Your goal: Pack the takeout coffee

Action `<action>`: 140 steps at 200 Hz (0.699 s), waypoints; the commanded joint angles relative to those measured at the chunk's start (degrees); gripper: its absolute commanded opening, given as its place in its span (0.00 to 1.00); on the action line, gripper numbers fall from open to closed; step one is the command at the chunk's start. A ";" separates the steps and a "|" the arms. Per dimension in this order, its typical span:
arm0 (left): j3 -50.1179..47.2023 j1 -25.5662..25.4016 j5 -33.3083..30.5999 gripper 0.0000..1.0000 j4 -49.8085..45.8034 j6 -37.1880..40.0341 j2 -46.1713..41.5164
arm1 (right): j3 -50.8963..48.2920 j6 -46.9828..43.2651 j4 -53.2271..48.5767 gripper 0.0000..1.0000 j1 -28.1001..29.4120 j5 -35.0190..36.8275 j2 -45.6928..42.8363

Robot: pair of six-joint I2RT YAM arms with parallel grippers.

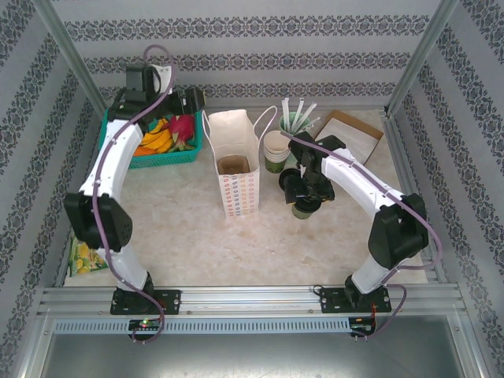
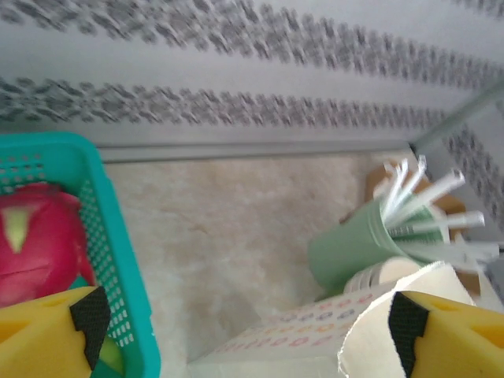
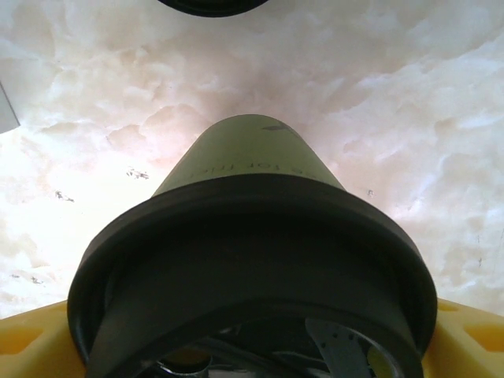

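Observation:
The takeout coffee [image 1: 305, 208], a dark green paper cup with a black lid, stands right of the white paper bag [image 1: 236, 169], whose top is open. My right gripper [image 1: 305, 189] is on top of it, shut on the cup at its lid. In the right wrist view the lid and cup [image 3: 252, 236] sit between the yellow fingers [image 3: 31, 339] of the gripper [image 3: 252, 339]. My left gripper [image 1: 191, 98] hangs open at the back, just left of the bag's handle. Its pads [image 2: 90, 315] stand wide apart over the bag's patterned side [image 2: 315, 339], with the gripper [image 2: 248, 323] holding nothing.
A teal basket [image 1: 118, 161] of fruit stands at the back left. The pale green tumbler of straws [image 1: 295, 122] and a stack of cream cups [image 1: 276, 146] stand just behind the coffee. A flat cardboard box [image 1: 350, 134] lies back right, a snack packet [image 1: 85, 258] at the left edge.

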 commanded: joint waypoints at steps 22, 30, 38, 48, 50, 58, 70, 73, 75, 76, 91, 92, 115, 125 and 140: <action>12.23 -1.80 11.45 0.89 -15.44 20.88 8.67 | -0.99 -0.55 -1.01 0.69 0.81 0.25 -2.73; 13.80 -2.05 12.22 0.89 -16.16 22.86 10.14 | -1.04 -0.54 -1.01 0.69 0.83 0.26 -2.90; 15.50 -2.16 13.19 0.88 -16.99 24.30 11.57 | -1.08 -0.48 -1.01 0.69 0.98 0.28 -3.00; 18.17 -2.18 14.48 0.87 -18.19 25.53 13.39 | -1.16 -0.50 -1.09 0.69 1.04 0.29 -3.14; 18.69 -2.22 14.81 0.87 -18.40 25.78 13.76 | -1.17 -0.49 -1.10 0.69 1.08 0.30 -3.17; 20.51 -2.20 16.28 0.86 -19.60 26.96 15.18 | -1.25 -0.47 -1.06 0.69 1.18 0.41 -3.24; 22.60 -2.32 17.97 0.83 -21.17 28.64 16.96 | -1.34 -0.50 -1.26 0.69 1.31 0.34 -3.43; 23.02 -2.43 18.19 0.83 -21.53 28.98 17.34 | -1.34 -0.40 -1.32 0.69 1.27 0.46 -3.44; 23.26 -2.49 18.28 0.82 -21.78 29.22 17.56 | -1.34 -0.38 -1.35 0.69 1.33 0.48 -3.47; 23.39 -2.51 18.36 0.82 -21.87 29.33 17.68 | -1.34 -0.33 -1.36 0.69 1.34 0.45 -3.50; 25.17 -2.89 18.41 0.76 -23.52 31.18 19.26 | -1.26 -0.25 -1.62 0.69 1.53 0.43 -4.07; 25.31 -2.93 18.38 0.75 -23.61 31.32 19.37 | -1.26 -0.22 -1.62 0.69 1.53 0.43 -4.11; 27.23 -3.67 16.19 0.64 -25.64 33.54 21.16 | -0.83 0.02 -2.66 0.68 1.60 0.65 -5.30; 27.56 -3.85 15.89 0.57 -26.04 33.92 21.37 | -0.51 0.11 -3.54 0.68 1.70 0.64 -6.03; 27.63 -3.80 15.89 0.44 -25.79 33.43 21.10 | -0.22 0.29 -4.87 0.68 1.88 -0.02 -7.67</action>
